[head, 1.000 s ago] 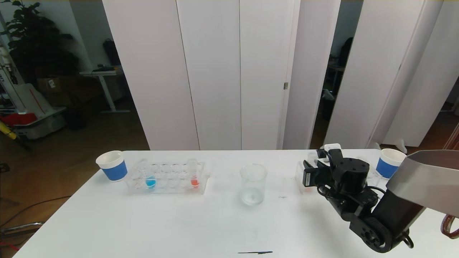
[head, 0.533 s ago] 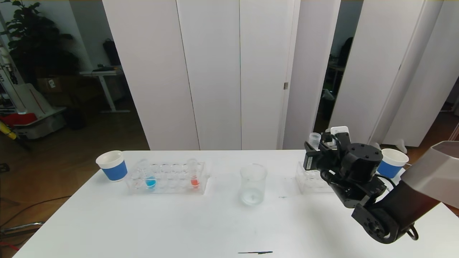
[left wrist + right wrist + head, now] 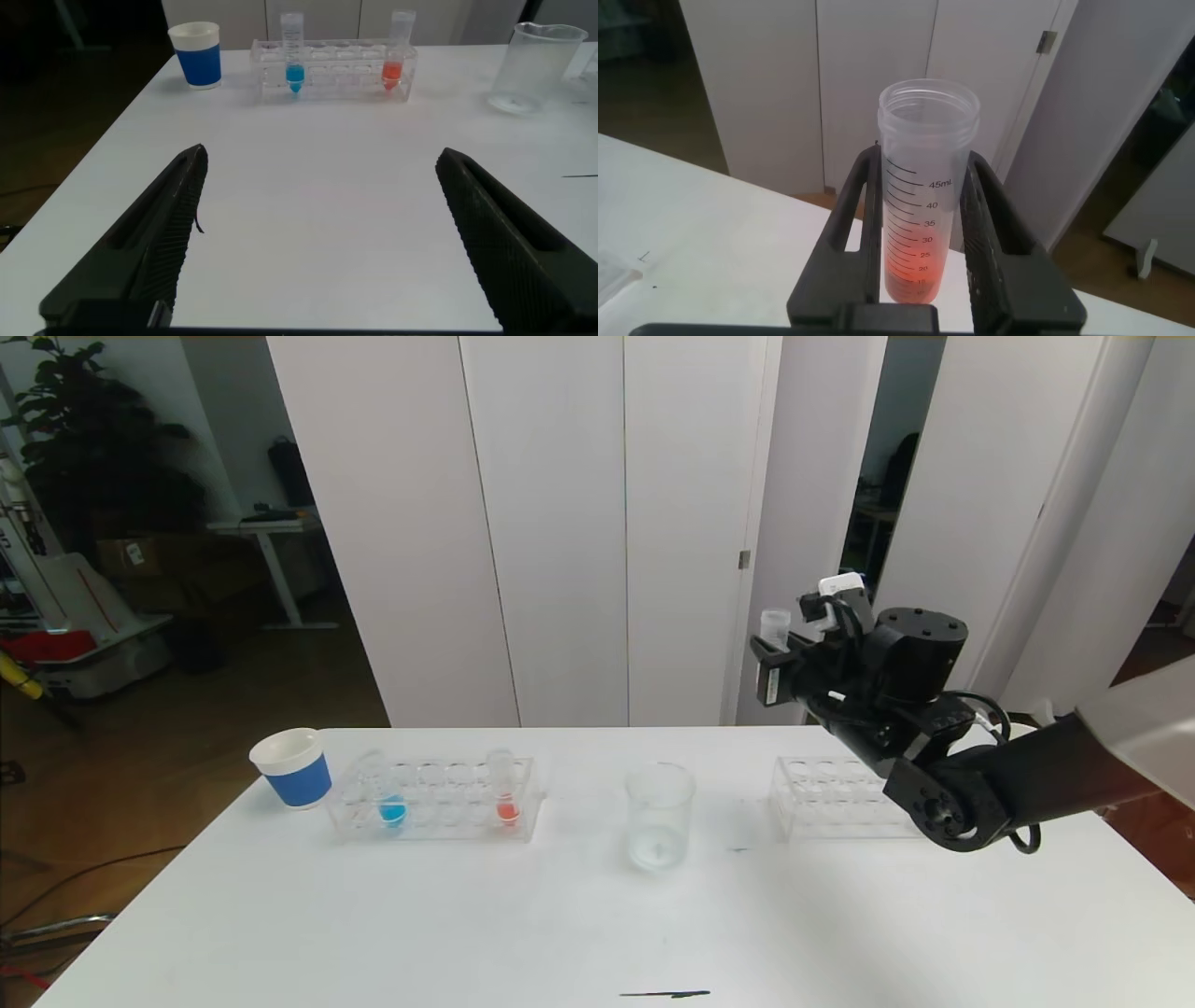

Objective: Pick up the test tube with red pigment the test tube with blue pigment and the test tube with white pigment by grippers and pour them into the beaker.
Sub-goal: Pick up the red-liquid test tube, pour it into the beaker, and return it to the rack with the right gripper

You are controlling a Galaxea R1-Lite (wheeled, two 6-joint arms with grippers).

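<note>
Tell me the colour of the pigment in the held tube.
Orange-red, in the test tube; clearest in the right wrist view.

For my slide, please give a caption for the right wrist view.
Right hand shut on an upright tube with red liquid at its bottom.

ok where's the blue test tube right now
In the head view the test tube with blue pigment stands in the clear rack on the table's left, beside the white and blue cup.

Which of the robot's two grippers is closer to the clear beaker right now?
Probably the right gripper, raised to the right of the beaker, holding a red-bottomed tube. The left gripper hangs low, nearer the robot.
</note>
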